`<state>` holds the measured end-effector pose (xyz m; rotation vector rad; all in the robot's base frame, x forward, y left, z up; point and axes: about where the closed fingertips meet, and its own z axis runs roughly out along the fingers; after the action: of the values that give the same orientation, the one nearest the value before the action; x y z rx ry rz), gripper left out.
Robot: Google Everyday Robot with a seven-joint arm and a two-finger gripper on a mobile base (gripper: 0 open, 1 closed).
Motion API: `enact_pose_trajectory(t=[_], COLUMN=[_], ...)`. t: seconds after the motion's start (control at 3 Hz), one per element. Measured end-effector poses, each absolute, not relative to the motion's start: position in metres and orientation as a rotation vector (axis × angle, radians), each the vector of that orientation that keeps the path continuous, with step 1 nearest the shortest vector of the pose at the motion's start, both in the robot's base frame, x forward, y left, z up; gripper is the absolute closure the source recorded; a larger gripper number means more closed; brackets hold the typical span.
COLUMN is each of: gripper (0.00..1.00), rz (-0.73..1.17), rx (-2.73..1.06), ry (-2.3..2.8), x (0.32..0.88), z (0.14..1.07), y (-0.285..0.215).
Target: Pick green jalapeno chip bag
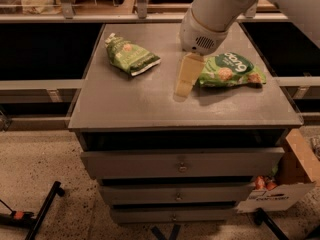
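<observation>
Plainly, the green jalapeno chip bag (131,57) is the narrow, crinkled one lying flat toward 10 o'clock on the bench (140,104). It is slanted, with one white end aimed at the far left corner and the other at the bench's middle. Nothing touches it and bare surface shows all round, which should leave room for a grasp from above.

The end effector (183,86) hangs at about 4 o'clock from that bag, apart from it, pointing down over the middle of the bench with its tip well above the surface. Whether it is wide or narrow I cannot tell; it holds nothing that shows. By my reading it is between targets and must travel toward 10 o'clock to reach the right bag.

Just beside it, at its 3 o'clock, lies the wider green bag (229,70) with big white letters. This is the likeliest wrong pick because it is nearer. The white arm (215,14) comes in from 1 o'clock.

Under the bench top, the drawers (180,161) are pushed in, so their contents are hidden. At 4 o'clock on the floor, a cardboard box (295,159) stands open; something orange-red shows at its edge, too unclear to name.
</observation>
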<state>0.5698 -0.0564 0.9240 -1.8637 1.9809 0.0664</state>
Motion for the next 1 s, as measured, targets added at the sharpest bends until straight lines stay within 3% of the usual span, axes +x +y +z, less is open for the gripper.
enact_pose_trajectory(t=[1.0], gripper=[0.00], rz=[0.045], rx=[-1.855], ry=[1.947], x=[0.650], z=[0.904], y=[0.015])
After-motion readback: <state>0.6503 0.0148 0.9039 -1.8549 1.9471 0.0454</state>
